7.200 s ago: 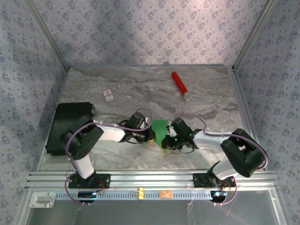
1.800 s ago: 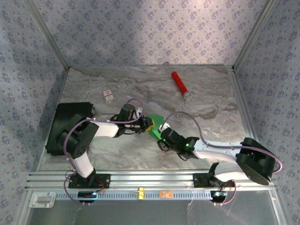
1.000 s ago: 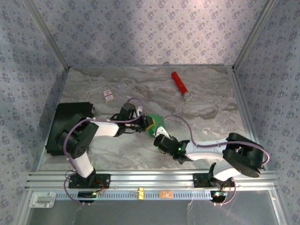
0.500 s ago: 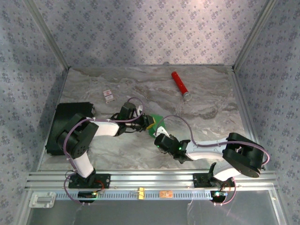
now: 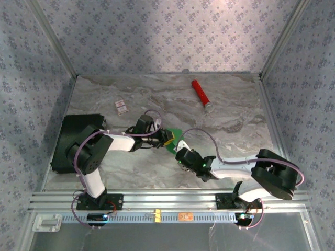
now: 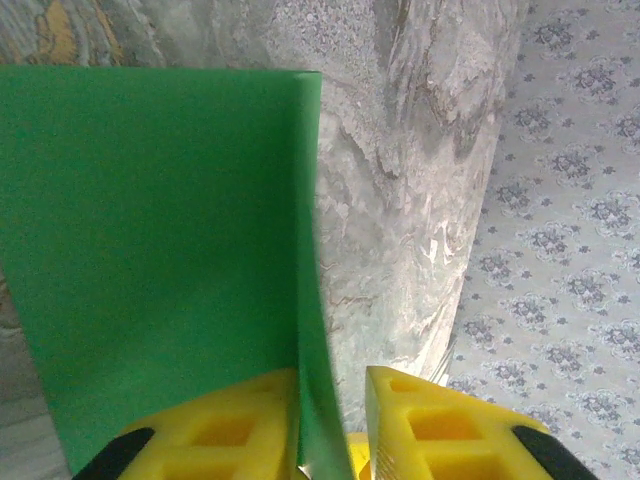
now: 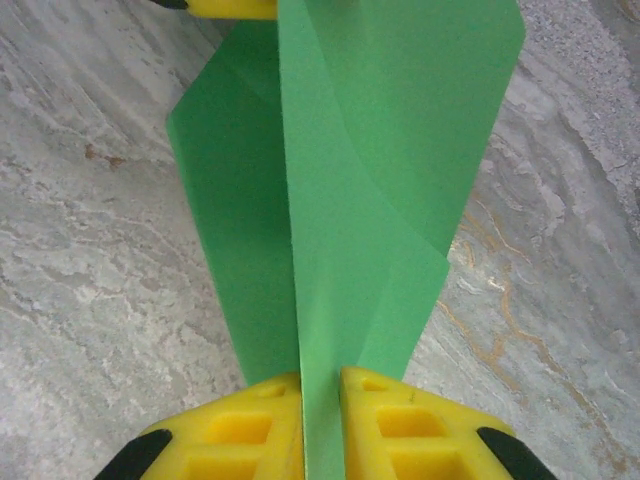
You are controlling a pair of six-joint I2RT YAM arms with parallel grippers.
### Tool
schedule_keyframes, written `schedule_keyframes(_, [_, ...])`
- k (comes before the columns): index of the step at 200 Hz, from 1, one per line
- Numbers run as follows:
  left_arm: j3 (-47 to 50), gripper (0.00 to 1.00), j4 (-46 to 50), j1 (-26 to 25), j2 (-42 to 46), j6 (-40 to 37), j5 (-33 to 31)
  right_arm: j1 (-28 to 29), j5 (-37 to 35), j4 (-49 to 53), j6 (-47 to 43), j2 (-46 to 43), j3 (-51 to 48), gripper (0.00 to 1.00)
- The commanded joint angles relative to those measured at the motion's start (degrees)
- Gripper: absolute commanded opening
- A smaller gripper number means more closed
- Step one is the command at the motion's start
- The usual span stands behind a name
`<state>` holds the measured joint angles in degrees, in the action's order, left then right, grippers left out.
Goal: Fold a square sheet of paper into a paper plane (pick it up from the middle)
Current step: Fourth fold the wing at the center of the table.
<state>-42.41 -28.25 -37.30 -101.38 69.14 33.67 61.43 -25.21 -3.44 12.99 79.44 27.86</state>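
The square sheet of paper [image 5: 176, 135] is bright green and creased into folded layers, held just above the marble table [image 5: 157, 94] between both grippers. My left gripper [image 5: 167, 139] is partly open around its left end: in the left wrist view the paper [image 6: 150, 220] runs between the yellow fingers [image 6: 210, 425], pressed to the left one, with a thin gap at the right tip of the gripper [image 6: 335, 385]. My right gripper [image 5: 181, 151] comes from the near right. In its wrist view the gripper [image 7: 320, 395] is slightly open around the paper's [image 7: 400, 150] centre fold.
A red cylinder [image 5: 201, 95] lies at the far right of the table. A small white card [image 5: 121, 106] lies at far left and a black flat box [image 5: 78, 141] at the left edge. An aluminium rail [image 5: 167, 201] runs along the near edge.
The right jaws have eased slightly open around the paper's fold and the right wrist has shifted slightly right. The left gripper is still closing on the paper, hardly moved.
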Motion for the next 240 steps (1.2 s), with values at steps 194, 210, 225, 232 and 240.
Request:
schedule_keyframes(194, [-2.1, 0.08, 0.8, -0.3, 0.8, -0.4, 0.9, -1.3, 0.2, -8.2, -4.2, -1.7, -5.6, 0.33])
schedule_keyframes(210, [-2.0, 0.08, 0.7, -0.3, 0.8, -0.4, 1.0, -1.4, 0.5, -8.3, -4.3, -2.3, -5.7, 0.29])
schedule_keyframes(225, [-1.9, 0.08, 0.7, -0.4, 0.8, -0.4, 0.9, -1.3, 0.6, -8.5, -4.1, -2.5, -5.8, 0.26])
schedule_keyframes(232, [-1.9, 0.08, 0.7, -0.4, 0.8, -0.4, 0.9, -1.4, 0.8, -8.4, -4.2, -2.5, -5.8, 0.25])
schedule_keyframes(240, [-1.9, 0.08, 0.7, -0.4, 0.8, -0.4, 0.9, -1.3, 0.9, -8.6, -4.3, -2.6, -5.8, 0.24])
